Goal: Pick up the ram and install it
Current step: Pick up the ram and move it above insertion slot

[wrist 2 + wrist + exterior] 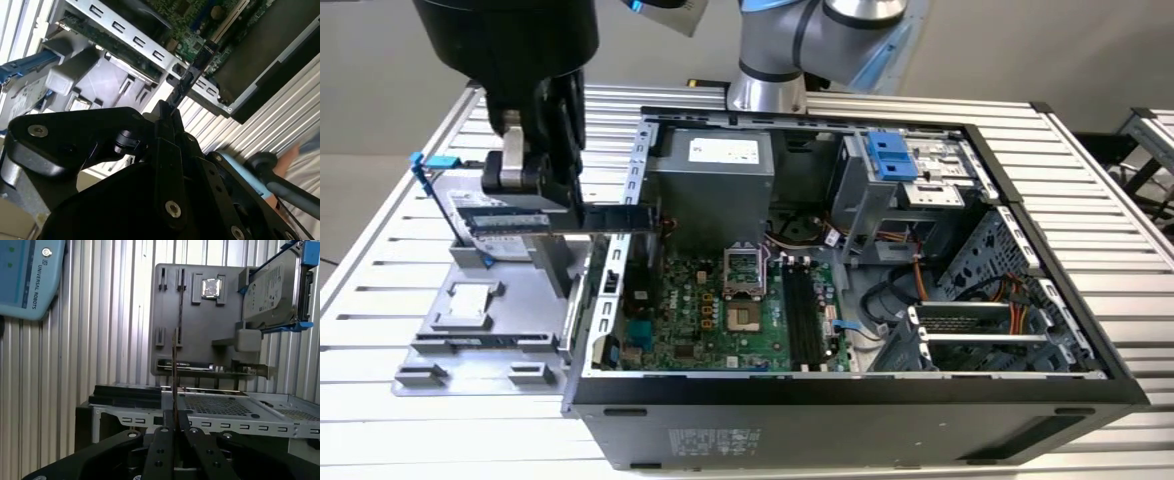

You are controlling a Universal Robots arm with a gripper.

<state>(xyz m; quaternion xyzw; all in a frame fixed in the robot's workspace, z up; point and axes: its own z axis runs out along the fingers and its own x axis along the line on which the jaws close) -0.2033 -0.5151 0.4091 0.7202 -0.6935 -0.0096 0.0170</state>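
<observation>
Bright, even light, soft shadows, little glare.

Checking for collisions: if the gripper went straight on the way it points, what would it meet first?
Probably the computer case's metal edge, touched first by the ram in the gripper; depth is unclear.

A slatted metal table (380,262) stands before what seems a plain grey wall (367,60).

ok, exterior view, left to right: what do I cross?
Silver hard drive in blue bracket → black gripper shut on thin dark ram stick → green motherboard → long black memory slots → grey perforated metal drive cage.
</observation>
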